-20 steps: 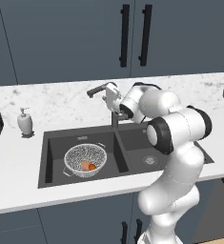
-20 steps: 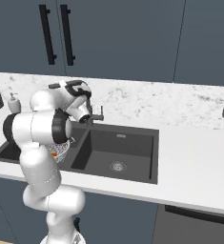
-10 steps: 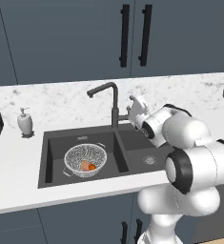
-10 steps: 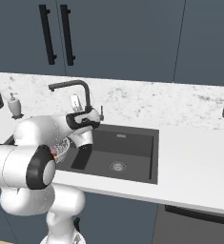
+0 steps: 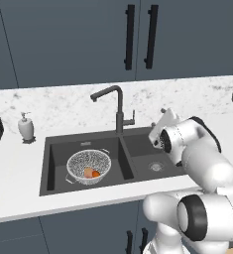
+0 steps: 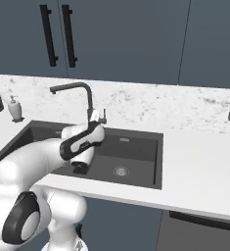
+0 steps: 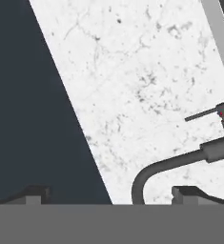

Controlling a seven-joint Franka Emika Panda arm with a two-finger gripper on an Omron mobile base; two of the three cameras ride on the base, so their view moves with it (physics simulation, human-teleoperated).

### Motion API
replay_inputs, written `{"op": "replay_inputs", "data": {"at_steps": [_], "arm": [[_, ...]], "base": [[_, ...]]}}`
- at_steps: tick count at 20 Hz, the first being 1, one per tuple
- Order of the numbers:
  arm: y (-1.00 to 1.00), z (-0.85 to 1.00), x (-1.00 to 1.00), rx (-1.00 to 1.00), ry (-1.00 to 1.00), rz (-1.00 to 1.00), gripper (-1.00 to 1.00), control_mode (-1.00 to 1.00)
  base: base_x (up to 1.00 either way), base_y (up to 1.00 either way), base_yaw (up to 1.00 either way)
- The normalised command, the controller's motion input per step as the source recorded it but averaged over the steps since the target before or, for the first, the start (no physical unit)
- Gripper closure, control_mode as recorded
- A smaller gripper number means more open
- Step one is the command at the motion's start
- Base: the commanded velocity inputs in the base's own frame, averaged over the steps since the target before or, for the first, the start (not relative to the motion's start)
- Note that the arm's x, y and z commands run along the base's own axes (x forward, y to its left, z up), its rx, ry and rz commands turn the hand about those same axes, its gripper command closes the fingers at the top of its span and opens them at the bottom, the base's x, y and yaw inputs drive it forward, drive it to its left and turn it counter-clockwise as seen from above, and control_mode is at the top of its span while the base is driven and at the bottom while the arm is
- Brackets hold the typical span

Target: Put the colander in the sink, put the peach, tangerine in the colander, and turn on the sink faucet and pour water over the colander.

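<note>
Two fruits: the peach (image 5: pixel 88 172) and the tangerine (image 5: pixel 95 174) lie side by side in the colander (image 5: pixel 88 167).
Colander: it sits in the left basin of the sink (image 5: pixel 53 163), below the spout's end.
Step in hand: judging by this, only the water step is left.
Pincer: the pincer (image 7: pixel 111 196) stands wide and holds nothing; it points at the sink faucet (image 7: pixel 180 159) from the right-hand side.
Faucet: no water shows at the spout; the lever (image 5: pixel 131 119) sticks out to its right.
Next move: reach the lever and push it, spout kept over the colander.
Table: white marble table (image 5: pixel 63 106) around the sink.
</note>
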Motion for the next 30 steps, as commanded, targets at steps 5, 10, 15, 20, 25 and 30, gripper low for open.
{"op": "replay_inputs", "data": {"at_steps": [5, 10, 15, 20, 25, 30], "arm": [[-0.54, 0.0, 0.04, 0.74, 0.47, 0.17, -1.0, -1.0], [-0.37, -0.06, 0.27, 0.71, 0.45, 0.3, -1.0, -1.0], [-0.13, -0.14, 0.43, 0.67, 0.1, 0.19, -1.0, -1.0], [-0.09, -0.17, 0.33, 0.64, 0.0, 0.08, -1.0, -1.0], [0.0, -0.52, 0.36, 0.54, 0.0, 0.02, -1.0, -1.0], [0.0, -0.5, 0.2, 0.27, -0.14, 0.01, -1.0, -1.0]], "base": [[0.0, 0.0, 0.0], [0.0, 0.0, 0.0], [0.0, 0.0, 0.0], [0.0, 0.0, 0.0], [0.0, 0.0, 0.0], [0.0, 0.0, 0.0]]}}
